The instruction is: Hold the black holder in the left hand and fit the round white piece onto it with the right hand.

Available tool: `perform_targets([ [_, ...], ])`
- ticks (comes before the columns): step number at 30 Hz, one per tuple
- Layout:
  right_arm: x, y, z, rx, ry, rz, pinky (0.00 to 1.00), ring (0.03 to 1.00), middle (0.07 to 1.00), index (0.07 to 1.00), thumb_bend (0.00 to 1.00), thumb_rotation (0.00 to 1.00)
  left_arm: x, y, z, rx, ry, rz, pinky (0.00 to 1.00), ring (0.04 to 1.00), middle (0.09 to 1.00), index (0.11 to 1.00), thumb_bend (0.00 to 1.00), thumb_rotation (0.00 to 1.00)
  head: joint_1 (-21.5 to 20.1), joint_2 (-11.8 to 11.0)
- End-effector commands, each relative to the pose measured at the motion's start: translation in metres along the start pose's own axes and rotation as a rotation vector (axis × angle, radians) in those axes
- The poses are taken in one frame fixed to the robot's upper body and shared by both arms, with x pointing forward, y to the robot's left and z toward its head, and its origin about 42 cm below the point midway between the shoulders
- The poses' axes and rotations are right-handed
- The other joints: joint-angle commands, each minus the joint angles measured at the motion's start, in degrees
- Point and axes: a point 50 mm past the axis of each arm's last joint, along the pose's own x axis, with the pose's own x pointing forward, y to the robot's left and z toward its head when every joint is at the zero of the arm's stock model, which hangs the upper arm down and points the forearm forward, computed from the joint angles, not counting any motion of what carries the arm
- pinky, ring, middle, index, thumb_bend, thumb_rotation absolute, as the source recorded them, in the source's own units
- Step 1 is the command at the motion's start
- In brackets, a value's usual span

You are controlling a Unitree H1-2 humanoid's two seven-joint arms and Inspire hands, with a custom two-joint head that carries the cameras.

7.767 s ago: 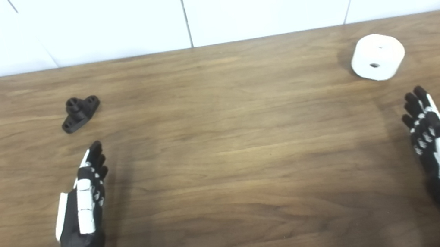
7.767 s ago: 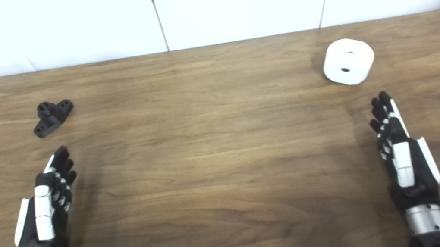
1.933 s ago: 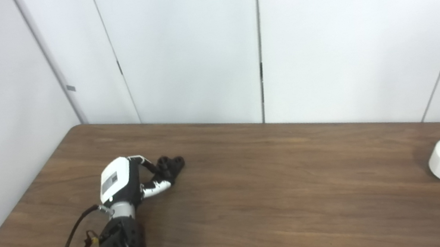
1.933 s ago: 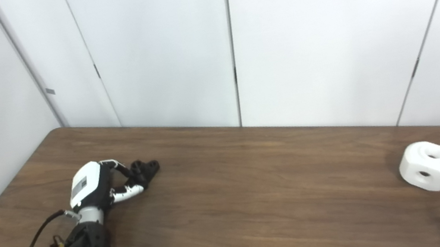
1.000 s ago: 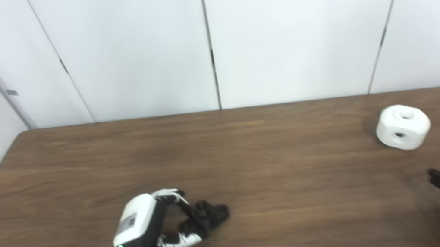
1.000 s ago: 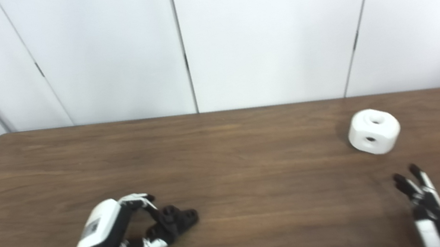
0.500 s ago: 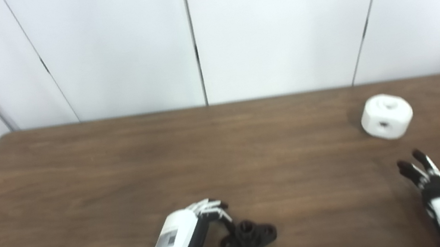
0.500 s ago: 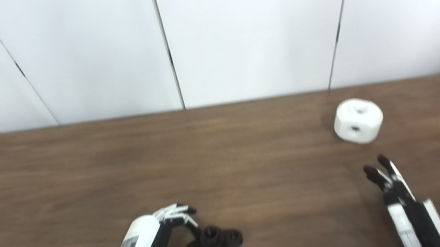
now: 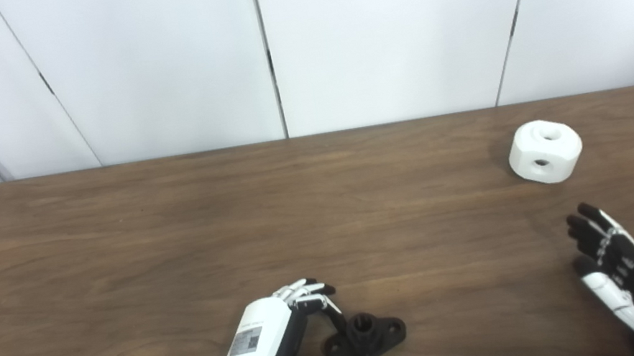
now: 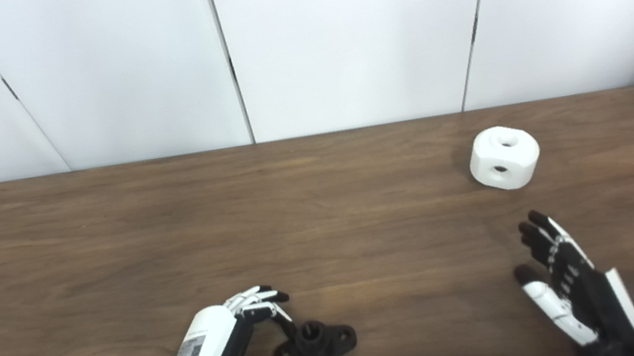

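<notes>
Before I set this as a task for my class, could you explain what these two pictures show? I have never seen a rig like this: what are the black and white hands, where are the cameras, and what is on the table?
These are the two hands of a humanoid robot standing at a wooden table. Both pictures come from cameras set side by side in its head, so they show one scene from slightly different places, with the arms coming in from the bottom edge.

The left hand is closed around one end of a small black holder, a bracket with an upright tube in its middle. It sits low over the table; I cannot tell whether it is lifted.

The right hand is open and holds nothing, its fingers spread and pointing toward the far side of the table.

Beyond it, untouched, lies the round white piece, a chunky block with a hole on top and another in its side. It is meant to be fitted onto the holder.
</notes>
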Motion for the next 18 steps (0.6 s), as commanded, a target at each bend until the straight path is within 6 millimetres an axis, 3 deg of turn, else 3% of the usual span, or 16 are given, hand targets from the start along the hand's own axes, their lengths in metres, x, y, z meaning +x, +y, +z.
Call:
perform_targets([
  [1,0.020,-0.010,0.025,-0.097,-0.095,-0.040,0.91,0.895,0.867,0.869,0.66,0.43,-0.005,-0.008,-0.011,0.026,0.042,-0.050,0.86,0.870,0.791,0.488,0.52,0.05,-0.60,-0.15],
  [9,0.060,-0.017,0.057,-0.247,-0.130,-0.064,0.96,0.941,0.903,0.892,0.78,0.32,-0.007,-0.003,-0.021,0.040,0.043,-0.056,0.84,0.861,0.789,0.488,0.52,0.05,-3.79,-0.68],
  [15,0.086,-0.026,0.073,-0.397,-0.131,-0.100,0.96,0.934,0.906,0.893,0.82,0.36,-0.008,0.002,-0.024,0.046,0.055,-0.067,0.84,0.860,0.788,0.489,0.52,0.05,-6.74,-1.24],
  [18,0.099,-0.031,0.080,-0.454,-0.119,-0.113,0.90,0.915,0.904,0.896,0.84,0.36,-0.010,0.004,-0.027,0.041,0.053,-0.061,0.84,0.855,0.785,0.488,0.52,0.05,-8.18,-1.30],
])
